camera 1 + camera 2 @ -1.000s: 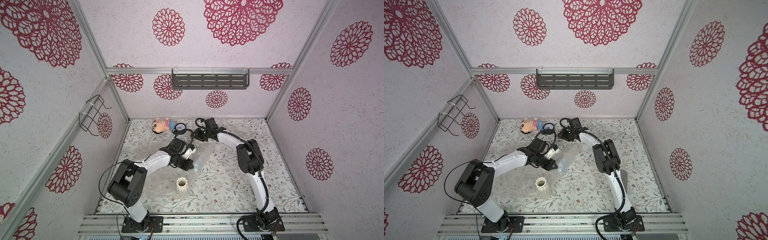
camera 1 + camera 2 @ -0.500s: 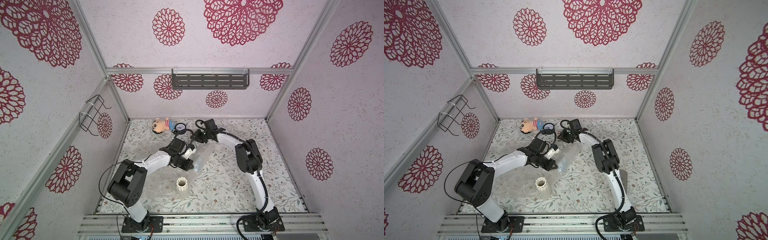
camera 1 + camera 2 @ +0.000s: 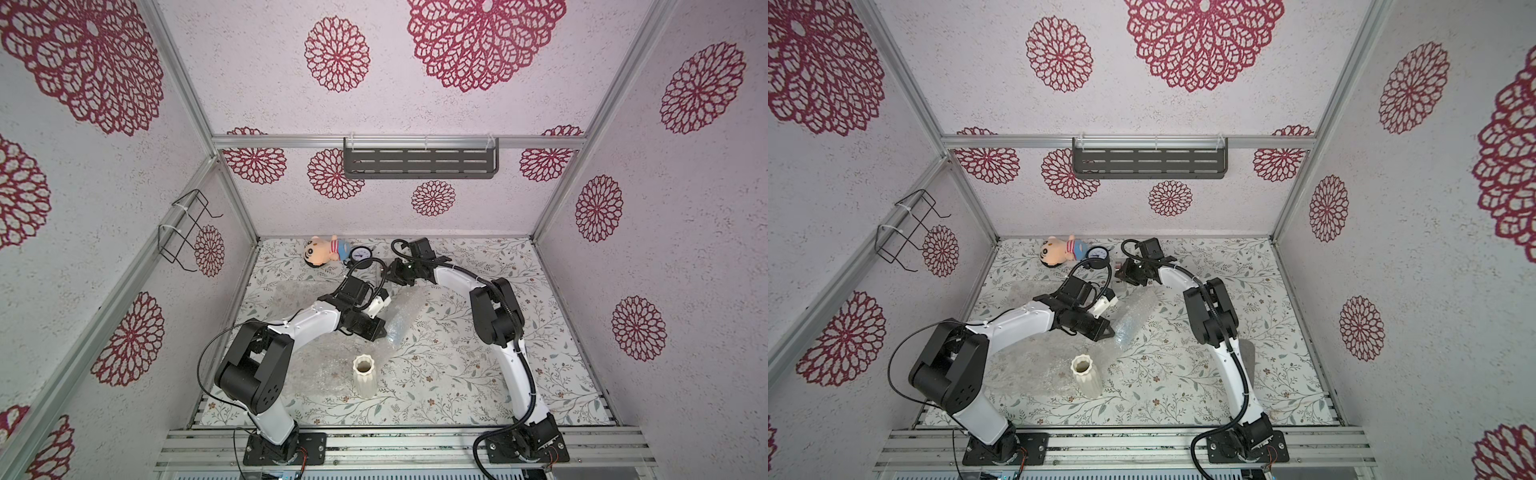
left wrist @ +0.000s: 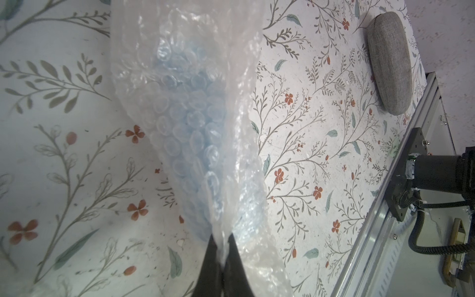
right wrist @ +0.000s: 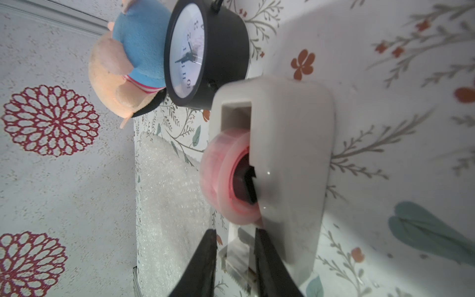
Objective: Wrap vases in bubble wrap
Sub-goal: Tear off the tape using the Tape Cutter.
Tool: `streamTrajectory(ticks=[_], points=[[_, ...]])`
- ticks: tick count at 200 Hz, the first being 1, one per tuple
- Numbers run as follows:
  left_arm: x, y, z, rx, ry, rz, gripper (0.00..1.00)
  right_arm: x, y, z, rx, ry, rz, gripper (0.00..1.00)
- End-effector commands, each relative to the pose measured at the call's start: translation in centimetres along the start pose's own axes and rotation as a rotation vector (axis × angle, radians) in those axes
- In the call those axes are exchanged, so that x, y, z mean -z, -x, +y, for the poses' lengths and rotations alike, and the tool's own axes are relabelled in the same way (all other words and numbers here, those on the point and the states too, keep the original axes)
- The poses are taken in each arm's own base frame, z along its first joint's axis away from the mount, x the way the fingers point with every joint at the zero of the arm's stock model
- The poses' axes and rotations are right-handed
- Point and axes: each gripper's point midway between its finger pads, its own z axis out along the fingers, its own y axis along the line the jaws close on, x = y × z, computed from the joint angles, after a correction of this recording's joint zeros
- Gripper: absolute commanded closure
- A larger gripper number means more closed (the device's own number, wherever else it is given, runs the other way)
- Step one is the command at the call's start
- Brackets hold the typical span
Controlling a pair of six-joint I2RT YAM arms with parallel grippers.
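**Light blue ribbed ceramic vase** (image 4: pixel 190 102): lies at the table's centre, rolled inside a clear, small-bubbled plastic bubble wrap sheet (image 4: pixel 239 144). Its colour shows only as a blue blur through the layers. In both top views the roll runs roughly from 1 o'clock to 7 o'clock.

**Left gripper** (image 4: pixel 222 241): black jaws pinched together on a gathered fold of that wrap.

**Taller cream-white ribbed ceramic vase** (image 3: pixel 364 374): upright, wide mouth up, unwrapped. It stands at 7 o'clock from centre on a second, flat bubble wrap sheet (image 3: pixel 320 370).

**Right gripper** (image 5: pixel 236 232): at 12 o'clock, jaws apart on either side of the cutter end of a beige plastic tape dispenser (image 5: pixel 290 154). Whether they touch it cannot be told.

**Black round analogue clock** (image 5: pixel 195 51) and **plush doll** (image 5: pixel 123 64): touching each other at 11 o'clock, just beside the dispenser.
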Motion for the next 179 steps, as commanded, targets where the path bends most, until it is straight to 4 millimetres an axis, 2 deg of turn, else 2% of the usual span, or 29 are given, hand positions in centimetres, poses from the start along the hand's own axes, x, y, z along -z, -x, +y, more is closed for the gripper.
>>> streamTrajectory(ticks=[1,89,179], points=[[0.6,0.8,-0.4,-0.038,-0.025,-0.044,1.0,-1.2,-0.8,-1.3,-0.046,-0.009,0.032,0.71],[0.7,1.1,-0.6,-0.042,-0.037,-0.045,1.0,-1.5,-0.9,-1.3,-0.075,0.025,0.04,0.75],[0.8,1.1,-0.7,-0.04,-0.042,-0.043,1.0,-0.8,-0.2,-0.4,-0.107,0.074,0.007,0.89]])
